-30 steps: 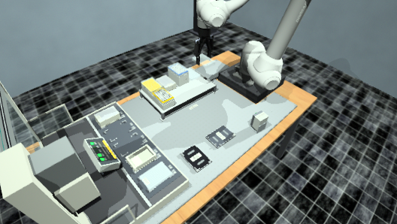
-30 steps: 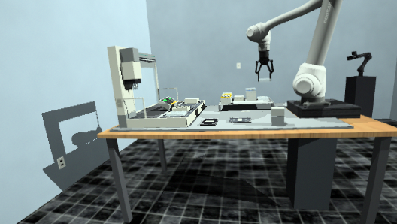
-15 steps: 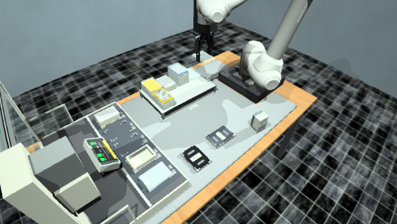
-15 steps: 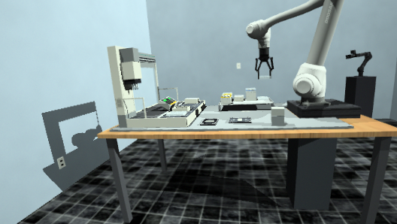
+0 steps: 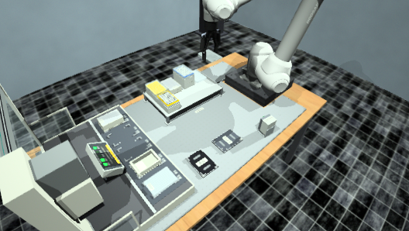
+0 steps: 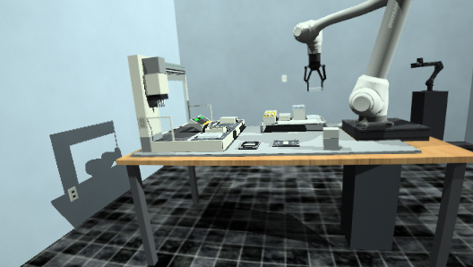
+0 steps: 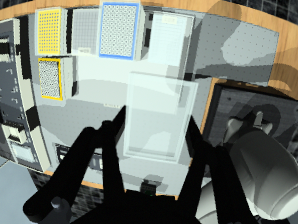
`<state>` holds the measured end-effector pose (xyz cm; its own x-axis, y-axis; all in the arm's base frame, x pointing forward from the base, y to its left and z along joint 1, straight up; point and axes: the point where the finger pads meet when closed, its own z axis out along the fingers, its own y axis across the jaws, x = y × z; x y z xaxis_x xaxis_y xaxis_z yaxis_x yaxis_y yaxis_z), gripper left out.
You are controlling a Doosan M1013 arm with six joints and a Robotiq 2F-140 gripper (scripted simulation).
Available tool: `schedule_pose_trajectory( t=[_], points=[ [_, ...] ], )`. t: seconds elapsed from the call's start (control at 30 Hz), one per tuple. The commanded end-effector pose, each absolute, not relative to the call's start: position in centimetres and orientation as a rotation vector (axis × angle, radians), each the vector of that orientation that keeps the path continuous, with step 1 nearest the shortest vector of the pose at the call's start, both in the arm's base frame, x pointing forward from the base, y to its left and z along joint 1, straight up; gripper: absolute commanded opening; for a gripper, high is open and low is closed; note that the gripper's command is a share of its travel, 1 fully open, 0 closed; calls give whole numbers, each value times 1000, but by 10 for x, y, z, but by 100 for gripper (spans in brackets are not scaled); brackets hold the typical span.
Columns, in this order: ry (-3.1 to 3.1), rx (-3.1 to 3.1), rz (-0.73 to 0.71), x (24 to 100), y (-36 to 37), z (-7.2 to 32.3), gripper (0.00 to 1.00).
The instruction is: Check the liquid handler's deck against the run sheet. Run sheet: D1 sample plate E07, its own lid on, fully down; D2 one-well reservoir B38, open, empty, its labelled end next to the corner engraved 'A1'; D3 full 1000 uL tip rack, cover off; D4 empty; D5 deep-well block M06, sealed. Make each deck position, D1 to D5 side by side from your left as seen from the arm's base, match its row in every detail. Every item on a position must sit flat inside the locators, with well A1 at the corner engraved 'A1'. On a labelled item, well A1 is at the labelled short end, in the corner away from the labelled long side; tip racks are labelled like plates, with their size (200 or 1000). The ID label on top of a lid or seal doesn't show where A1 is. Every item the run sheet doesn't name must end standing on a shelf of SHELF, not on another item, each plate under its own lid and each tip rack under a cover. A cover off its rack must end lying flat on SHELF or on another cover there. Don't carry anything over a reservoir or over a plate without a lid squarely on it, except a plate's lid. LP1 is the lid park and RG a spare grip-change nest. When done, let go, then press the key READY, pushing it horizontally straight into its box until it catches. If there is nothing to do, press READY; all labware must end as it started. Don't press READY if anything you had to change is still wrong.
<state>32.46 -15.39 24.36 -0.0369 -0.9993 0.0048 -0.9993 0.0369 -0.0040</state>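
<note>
My gripper (image 6: pixel 314 82) hangs high above the back end of the table, over the right end of SHELF (image 5: pixel 186 97), and is shut on a flat translucent lid (image 7: pixel 156 123). The lid shows below the fingers in the top view (image 5: pixel 211 56) and hangs level. On the deck a pale covered plate (image 5: pixel 110 119) sits at the far end. A cream open reservoir (image 5: pixel 145 162) and a pale blue covered plate (image 5: pixel 160 181) sit at the near end. The positions between them look bare.
SHELF carries a yellow rack (image 5: pixel 156 87), a yellow-framed speckled rack (image 5: pixel 169 98), a blue-topped rack (image 5: pixel 183 74) and a grey item (image 5: pixel 170 83). Two black nests (image 5: pixel 202 163) (image 5: pixel 227 141) and a small grey key box (image 5: pixel 267 125) stand on the mat. The handler's head (image 6: pixel 154 82) overhangs the deck.
</note>
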Motion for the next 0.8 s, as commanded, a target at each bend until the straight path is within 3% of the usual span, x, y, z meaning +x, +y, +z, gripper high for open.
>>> schedule_pose_trajectory(
  t=[0.0,0.43,0.77],
  points=[
    [-2262,2180,11,325,-154,248,10],
    [-2262,2180,11,325,-154,256,10],
    [-2262,2180,10,325,-114,256,10]
  ],
)
